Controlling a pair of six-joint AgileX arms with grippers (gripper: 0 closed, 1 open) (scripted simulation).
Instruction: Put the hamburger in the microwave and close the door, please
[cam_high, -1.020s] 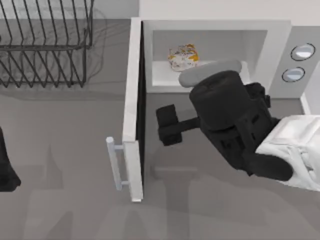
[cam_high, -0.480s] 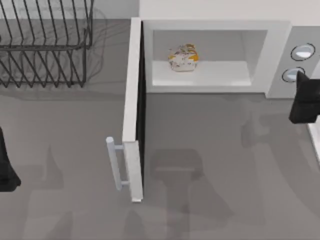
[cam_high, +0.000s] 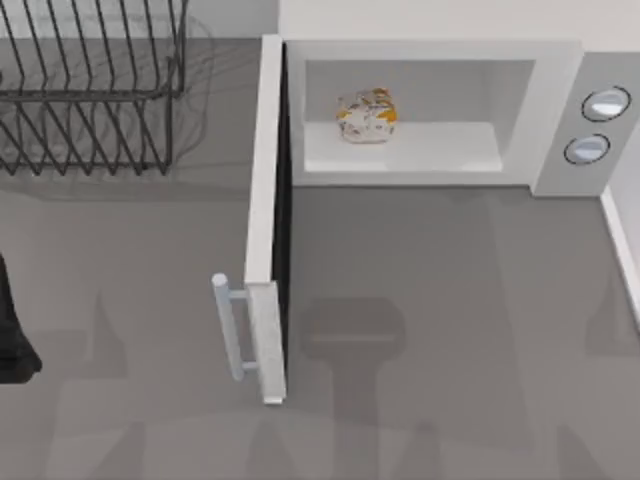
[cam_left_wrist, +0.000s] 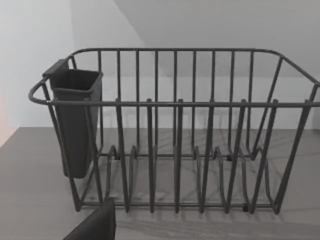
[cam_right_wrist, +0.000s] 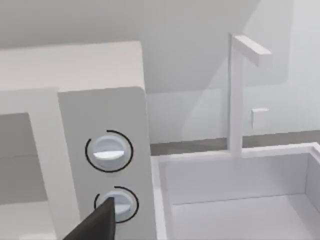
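One hamburger (cam_high: 367, 116) | lumpy, cream-orange | inside microwave (cam_high: 555, 70) | door (cam_high: 268, 230) open

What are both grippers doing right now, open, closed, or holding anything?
Left gripper: cannot be told, near the wire rack.
Right gripper: cannot be told, by the microwave knobs.

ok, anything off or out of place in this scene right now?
Nothing spilled or damaged. The hamburger sits upright inside the microwave, toward the cavity's left side. The one thing left undone: the door stands wide open, swung out toward the table's front, handle facing left.
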